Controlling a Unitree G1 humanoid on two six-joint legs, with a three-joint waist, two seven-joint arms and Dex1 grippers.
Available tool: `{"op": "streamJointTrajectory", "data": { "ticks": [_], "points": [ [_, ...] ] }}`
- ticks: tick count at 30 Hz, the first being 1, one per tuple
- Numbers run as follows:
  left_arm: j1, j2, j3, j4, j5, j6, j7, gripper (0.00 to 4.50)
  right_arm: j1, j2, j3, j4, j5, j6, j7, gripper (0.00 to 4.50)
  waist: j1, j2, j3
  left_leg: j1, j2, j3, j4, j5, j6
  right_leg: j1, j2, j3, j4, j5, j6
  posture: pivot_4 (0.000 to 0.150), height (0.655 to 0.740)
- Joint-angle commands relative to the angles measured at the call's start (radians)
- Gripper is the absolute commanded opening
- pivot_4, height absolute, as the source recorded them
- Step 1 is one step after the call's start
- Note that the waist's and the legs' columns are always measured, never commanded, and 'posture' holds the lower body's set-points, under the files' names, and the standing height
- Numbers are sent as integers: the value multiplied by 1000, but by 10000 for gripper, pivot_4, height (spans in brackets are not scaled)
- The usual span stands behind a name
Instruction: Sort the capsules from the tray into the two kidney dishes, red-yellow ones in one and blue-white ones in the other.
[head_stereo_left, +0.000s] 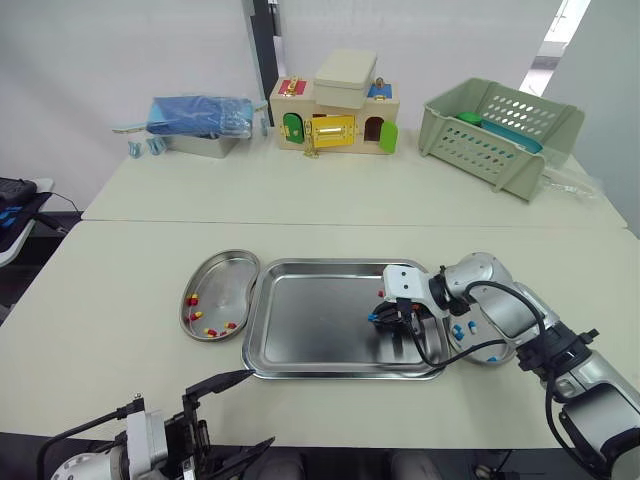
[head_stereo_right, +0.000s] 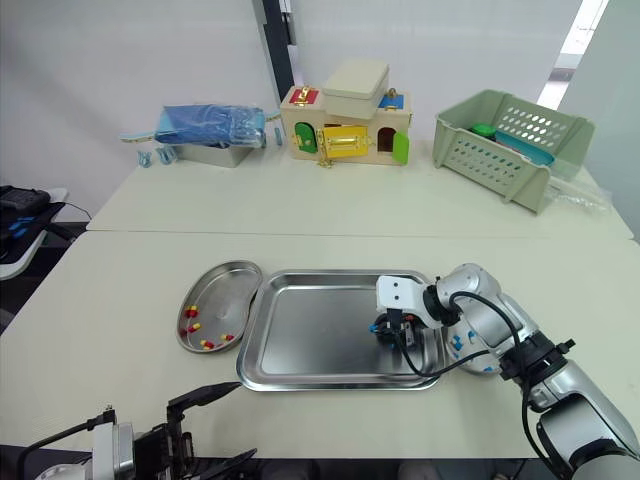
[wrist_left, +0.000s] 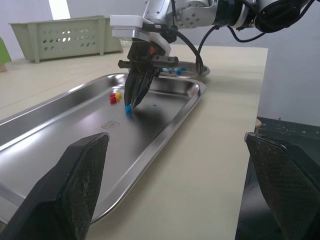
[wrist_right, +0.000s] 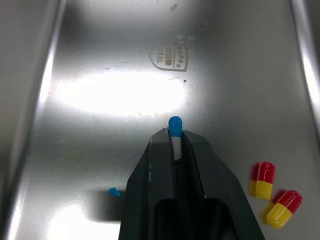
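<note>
The steel tray (head_stereo_left: 310, 320) lies in the middle of the near table. My right gripper (head_stereo_left: 383, 316) reaches down into its right part, shut on a blue-white capsule (wrist_right: 174, 132) whose blue end pokes out past the fingertips, just above the tray floor. Two red-yellow capsules (wrist_right: 263, 179) lie on the tray close beside it. The left kidney dish (head_stereo_left: 226, 275) holds several red-yellow capsules (head_stereo_left: 193, 300). The right kidney dish (head_stereo_left: 492, 358), partly hidden under my right arm, holds blue-white capsules (head_stereo_left: 458, 330). My left gripper (head_stereo_left: 235, 420) hangs open near the table's front edge.
On the far table stand a wooden toy house (head_stereo_left: 335, 115), a green plastic basket (head_stereo_left: 495, 135) at the right and a metal box with a blue bag (head_stereo_left: 200, 125) at the left. A tiny blue speck (wrist_right: 114, 191) lies on the tray floor.
</note>
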Motion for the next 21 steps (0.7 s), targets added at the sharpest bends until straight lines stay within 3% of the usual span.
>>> {"op": "streamJointTrajectory", "data": {
  "ticks": [1,9,15,21],
  "points": [
    [21,8,-16,-45,1,5,15,45000,9,-2,-23,-34,11,-11,16,72,0,0,0,0,0,0,0,0,0,0,0,0,0,0,0,1500,7400],
    [23,9,-26,-35,6,-12,16,45000,42,-14,-95,-113,84,-6,25,72,1,0,0,0,0,0,0,0,0,0,0,0,0,0,0,1500,7400],
    [-7,47,-22,30,-18,-80,-97,45000,251,-181,-357,-303,226,19,23,72,23,0,0,-2,-1,0,0,0,0,0,0,-1,-3,0,0,1500,7400],
    [-45,54,-44,75,-72,-108,-194,45000,453,-327,-583,-366,286,56,8,72,19,0,0,-2,-1,0,0,0,0,0,0,-1,-2,0,0,1500,7400]
  ]
}}
